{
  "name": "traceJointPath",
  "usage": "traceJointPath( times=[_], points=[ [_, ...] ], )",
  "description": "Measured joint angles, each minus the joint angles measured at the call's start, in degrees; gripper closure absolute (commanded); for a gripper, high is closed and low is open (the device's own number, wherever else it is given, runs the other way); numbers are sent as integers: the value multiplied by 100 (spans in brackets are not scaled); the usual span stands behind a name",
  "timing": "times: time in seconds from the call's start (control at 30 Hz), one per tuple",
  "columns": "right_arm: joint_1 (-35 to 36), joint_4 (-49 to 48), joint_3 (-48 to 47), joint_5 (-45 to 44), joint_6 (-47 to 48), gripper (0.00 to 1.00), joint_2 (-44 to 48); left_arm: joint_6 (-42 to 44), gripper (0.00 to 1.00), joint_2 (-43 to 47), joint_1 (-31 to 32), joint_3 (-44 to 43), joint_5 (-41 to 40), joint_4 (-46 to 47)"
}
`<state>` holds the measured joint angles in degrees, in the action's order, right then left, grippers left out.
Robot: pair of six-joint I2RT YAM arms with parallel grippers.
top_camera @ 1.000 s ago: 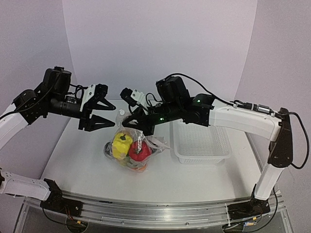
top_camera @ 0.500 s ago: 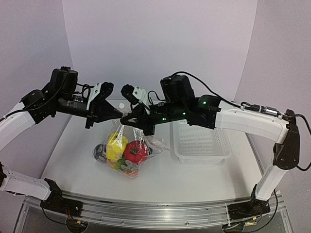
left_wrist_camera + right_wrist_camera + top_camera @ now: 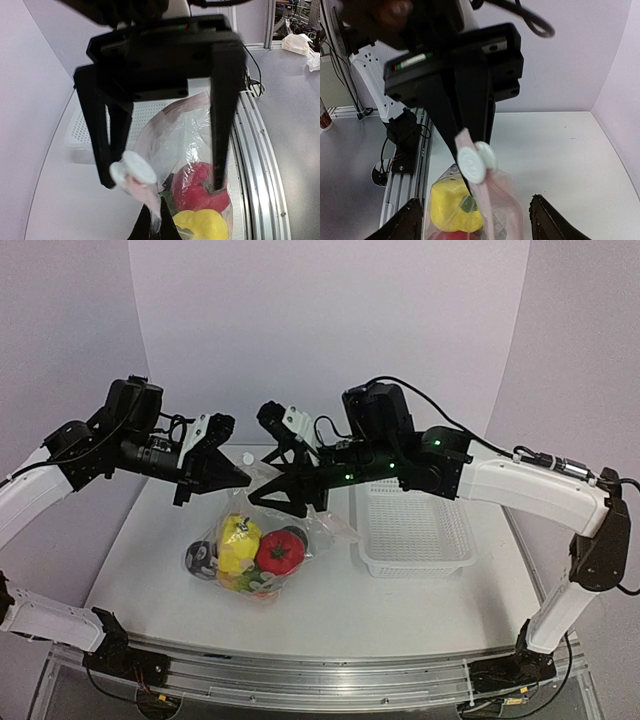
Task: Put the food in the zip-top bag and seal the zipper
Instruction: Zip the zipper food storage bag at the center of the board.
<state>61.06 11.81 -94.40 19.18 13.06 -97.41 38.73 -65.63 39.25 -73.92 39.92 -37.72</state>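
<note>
My left pincer [image 3: 244,478] is closed on the top of the clear bag [image 3: 255,558], pinching it just beside a white round tab [image 3: 476,160] at that edge. From the pinch the bag hangs down towards the surface [image 3: 150,540]. I cannot tell whether its bottom rests there or sits just above.

My right pincer [image 3: 282,498] is open. In the left wrist view its two dark fingers [image 3: 222,115] stand apart, one on each side of the upper part of the bag, with nothing held between them.

The food is inside the bag. I can make out a yellow pepper [image 3: 238,542], a red fruit [image 3: 280,552] just beside it and a dark round piece [image 3: 203,558] at the left end. A strip [image 3: 486,202] runs down from the tab along the bag's edge, and I cannot tell whether it is pressed shut.

The white basket [image 3: 415,535] stands on the surface to the right of the bag, near it but apart.
</note>
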Motion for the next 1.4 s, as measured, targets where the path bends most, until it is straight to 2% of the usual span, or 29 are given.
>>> traceJointPath(
  times=[0.1,0.23,0.3,0.53,0.93,1.07,1.2,1.4],
  points=[
    [0,73,-256,33,-169,26,32,129,100,-38,-27,-24,-77,-92],
    [0,354,-763,4,-404,42,29,329,100,-75,-31,-45,-201,-175],
    [0,540,-1039,-10,-490,46,8,460,100,-99,-31,-77,-260,-224],
    [0,1454,-2107,183,-410,43,-433,1065,100,-109,-31,-109,-309,-293],
    [0,2064,-2316,423,-39,48,-872,1633,100,-109,-31,-111,-253,-331],
    [0,2089,-2418,471,-14,62,-1007,1685,100,-109,-31,-113,-238,-332],
    [0,2101,-2498,506,22,71,-1062,1691,100,-109,-31,-113,-234,-334],
    [0,2099,-2495,527,109,74,-1062,1691,100,-109,-31,-113,-234,-336]
  ],
)
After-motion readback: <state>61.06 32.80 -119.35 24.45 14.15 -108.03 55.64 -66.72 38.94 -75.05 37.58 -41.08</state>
